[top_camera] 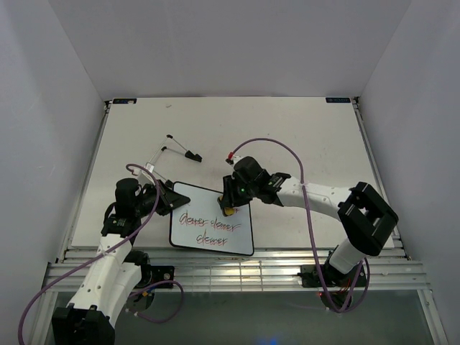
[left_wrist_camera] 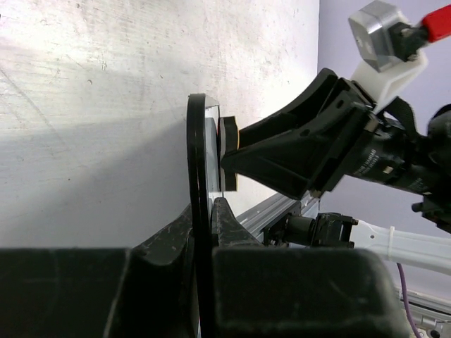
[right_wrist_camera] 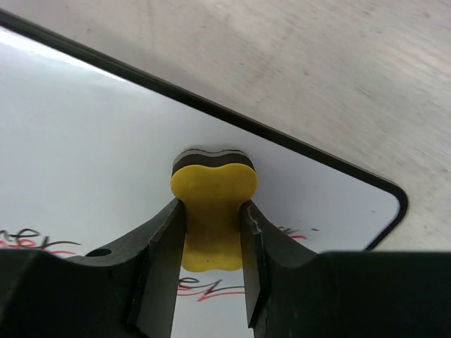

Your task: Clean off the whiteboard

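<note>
**Observer:** Where is the board, and why hold it with the left?

**Me:** The whiteboard (top_camera: 241, 236) is held up off the table (top_camera: 302, 129), near the front edge between my two arms. My left gripper (top_camera: 164, 200) is closed on its left rim, one finger above and one below. The left wrist view shows the thin black edge pinched between them. My judgement is that a light board would shift under a wipe, so the left hand anchors it.

**Observer:** And the right?

**Me:** My right gripper (right_wrist_camera: 211, 205) is clamped on the waist of the yellow eraser (right_wrist_camera: 213, 184), which is the narrow part and gives the jaws a seat. The dark felt faces down and appears to touch the board near its far edge, just beyond the first line of writing.

**Observer:** Progress?

**Me:** Both lines of red-and-black handwriting (top_camera: 208, 221) read intact, so I judge the wiping barely begun. The eraser sits above the words, so a pull toward me would cross them.

**Observer:** Anything else?

**Me:** A thin stand with black feet lies further back, reaching close to the board.
</note>
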You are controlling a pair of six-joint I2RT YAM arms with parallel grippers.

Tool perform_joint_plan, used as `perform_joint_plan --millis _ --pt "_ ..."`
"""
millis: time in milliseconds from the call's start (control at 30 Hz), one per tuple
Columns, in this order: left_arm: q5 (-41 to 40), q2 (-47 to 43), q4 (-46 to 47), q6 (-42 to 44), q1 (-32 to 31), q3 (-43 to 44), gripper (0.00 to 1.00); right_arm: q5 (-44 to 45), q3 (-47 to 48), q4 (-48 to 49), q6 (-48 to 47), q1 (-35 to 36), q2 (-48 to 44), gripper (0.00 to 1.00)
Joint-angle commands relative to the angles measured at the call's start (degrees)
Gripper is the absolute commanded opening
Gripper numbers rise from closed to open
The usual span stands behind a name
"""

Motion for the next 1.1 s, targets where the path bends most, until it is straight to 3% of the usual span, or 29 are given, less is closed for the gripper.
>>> perform_joint_plan --millis 0,200,467,800,1067 --pt "-0.8 -1.0 2.5 1.6 -0.2 -0.4 0.00 1.8 -5.0 1.2 -0.8 -2.3 -1.2 0.22" --pt "-1.3 -1.4 2.2 1.5 -0.1 -0.3 0.00 -1.4 -10.4 1.7 -2.9 -6.4 -1.5 0.22" --pt "-1.5 -1.3 2.3 1.6 -0.1 -0.3 0.00 -4.3 -9.7 0.6 -3.2 -7.1 -0.6 0.22" --pt "-0.5 -0.6 2.6 1.7 -0.2 -0.4 0.00 -7.5 4.3 -2.4 -3.3 -0.8 3.5 0.22" --pt "-0.6 -0.7 2.6 1.7 -0.2 -0.7 0.00 -6.8 13.8 -8.0 -4.9 -0.1 11.1 0.22"
